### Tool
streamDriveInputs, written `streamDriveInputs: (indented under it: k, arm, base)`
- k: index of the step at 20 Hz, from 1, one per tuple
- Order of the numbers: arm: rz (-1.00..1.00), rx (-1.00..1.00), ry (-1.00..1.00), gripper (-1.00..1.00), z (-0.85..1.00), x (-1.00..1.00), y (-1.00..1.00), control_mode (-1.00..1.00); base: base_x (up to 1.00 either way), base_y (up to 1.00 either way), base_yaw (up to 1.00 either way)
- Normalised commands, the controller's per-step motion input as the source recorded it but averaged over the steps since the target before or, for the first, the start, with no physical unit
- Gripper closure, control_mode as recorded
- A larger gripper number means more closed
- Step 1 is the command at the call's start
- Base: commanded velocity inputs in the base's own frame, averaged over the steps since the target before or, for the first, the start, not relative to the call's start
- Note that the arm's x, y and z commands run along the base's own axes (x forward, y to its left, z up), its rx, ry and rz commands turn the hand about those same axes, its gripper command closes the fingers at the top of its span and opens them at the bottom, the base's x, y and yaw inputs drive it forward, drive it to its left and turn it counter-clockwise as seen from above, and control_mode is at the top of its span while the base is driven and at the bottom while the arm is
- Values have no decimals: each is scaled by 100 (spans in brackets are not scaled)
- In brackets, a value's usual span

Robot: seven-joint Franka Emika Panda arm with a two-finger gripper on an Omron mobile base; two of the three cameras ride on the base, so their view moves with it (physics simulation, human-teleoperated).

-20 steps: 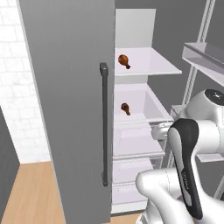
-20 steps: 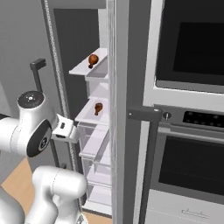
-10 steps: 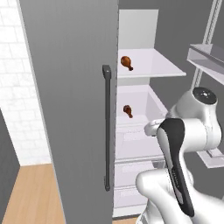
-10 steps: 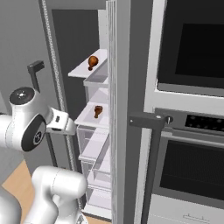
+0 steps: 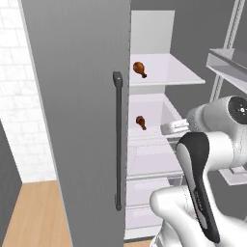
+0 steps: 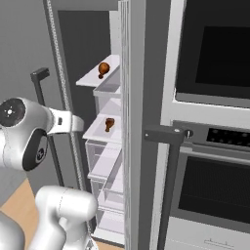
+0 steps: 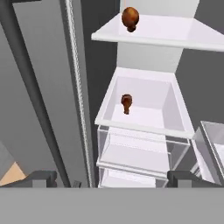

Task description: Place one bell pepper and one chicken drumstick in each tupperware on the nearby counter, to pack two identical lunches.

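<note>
Two brown chicken drumsticks lie in the open fridge. One drumstick [image 5: 140, 68] [image 6: 103, 68] [image 7: 130, 18] rests on the upper white shelf. The other drumstick [image 5: 141, 122] [image 6: 109, 124] [image 7: 126, 103] lies in the white bin one level down. My gripper [image 7: 113, 181] is open with nothing between its fingers. It hangs in front of the fridge opening, above and well short of the lower drumstick, facing the shelves. The counter, bell peppers and tupperware are out of view.
The grey fridge door [image 5: 77, 111] with its dark vertical handle [image 5: 117, 140] stands close on the left. Clear drawers [image 7: 135, 148] sit below the bin. Door racks [image 5: 226, 62] jut out on the right. A built-in oven [image 6: 215, 146] flanks the fridge.
My hand has risen a little and turned toward the fridge shelves, and the forearm has swung with it. The drumsticks have not moved.
</note>
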Motion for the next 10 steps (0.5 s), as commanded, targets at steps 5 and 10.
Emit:
streamDriveInputs:
  k: [5, 10]
  arm:
    - [9, 1, -1, -100, 67, 52, -1, -100]
    - [5, 0, 0, -100, 69, 48, 0, -100]
  base:
    - [0, 0, 0]
    - [0, 0, 0]
